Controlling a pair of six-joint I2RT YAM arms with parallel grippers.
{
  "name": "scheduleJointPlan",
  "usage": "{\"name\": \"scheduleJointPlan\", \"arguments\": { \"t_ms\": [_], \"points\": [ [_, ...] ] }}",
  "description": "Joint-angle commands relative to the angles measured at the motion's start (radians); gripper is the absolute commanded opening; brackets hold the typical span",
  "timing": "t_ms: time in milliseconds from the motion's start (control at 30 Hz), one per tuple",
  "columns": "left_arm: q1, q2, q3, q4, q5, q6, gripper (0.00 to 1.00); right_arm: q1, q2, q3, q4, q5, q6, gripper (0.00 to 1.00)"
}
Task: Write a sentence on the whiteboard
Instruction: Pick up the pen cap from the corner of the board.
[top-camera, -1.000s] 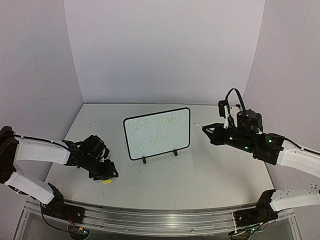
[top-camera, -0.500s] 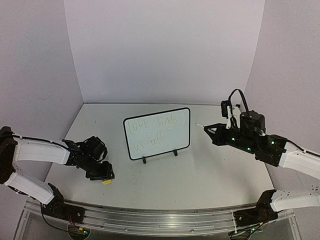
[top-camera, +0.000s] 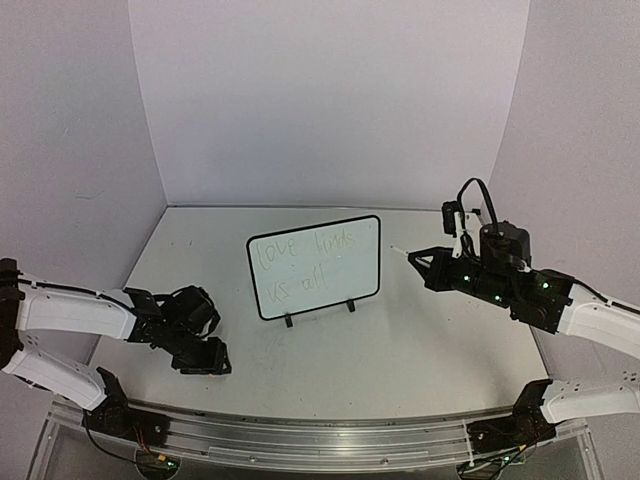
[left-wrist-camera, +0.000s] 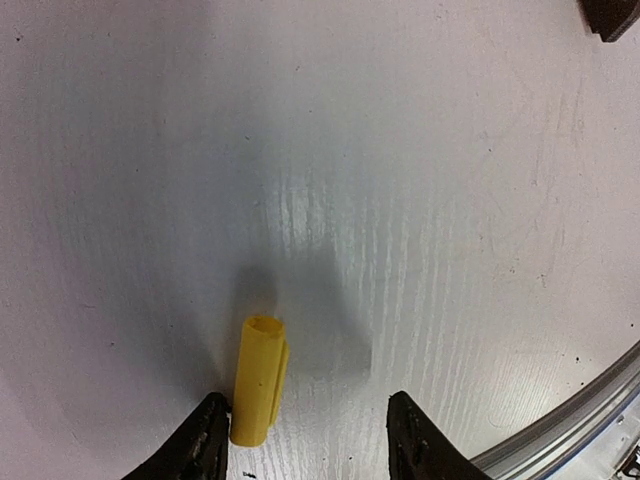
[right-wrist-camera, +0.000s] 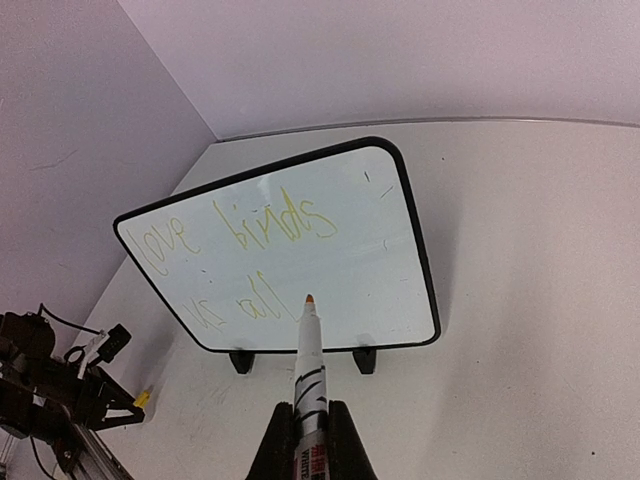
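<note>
Board: the whiteboard (top-camera: 314, 266) stands on its two black feet on the table (top-camera: 420, 340), at the centre of the top view. It takes up the middle of my right wrist view (right-wrist-camera: 330, 215).
Writing: the sentence (right-wrist-camera: 240, 235) runs in two faint yellow-green lines, "love binds" over "us all". The upper line crosses the board's top half and the lower sits left of centre.
Right side: my right jaws are closed tight on a marker (right-wrist-camera: 308, 385), barrel between the fingers (right-wrist-camera: 280, 445) at the bottom edge of the frame.
Marker tip: points up the frame, and in the wrist view it falls over the board's lower middle. In the top view it hangs just off the board's right edge, clear of the surface.
Left side: my left jaws stand about half open at lower left of the top view, low over the table, gripping nothing.
Cap: a yellow cap (left-wrist-camera: 258, 380) lies on the table at lower left of the left wrist view. Its near end is close against one fingertip (left-wrist-camera: 205, 450); I cannot tell whether they touch.
</note>
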Motion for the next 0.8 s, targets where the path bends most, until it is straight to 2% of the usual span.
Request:
{"name": "scheduleJointPlan", "arguments": {
  "t_ms": [0, 100, 367, 767],
  "points": [
    [-0.011, 0.031, 0.015, -0.102, -0.059, -0.022, 0.48, -0.006, -0.002, 0.001, 0.006, 0.015, -0.001, 0.0],
    [-0.029, 0.057, 0.042, -0.148, -0.124, -0.023, 0.43, -0.006, -0.007, -0.004, 0.005, 0.024, -0.001, 0.0],
    [-0.048, 0.106, 0.074, -0.174, -0.162, -0.012, 0.25, -0.006, 0.001, -0.006, 0.006, 0.026, -0.004, 0.0],
    [-0.07, 0.145, 0.087, -0.176, -0.154, 0.002, 0.05, -0.006, -0.002, -0.008, 0.004, 0.026, -0.004, 0.0]
  ]
}}
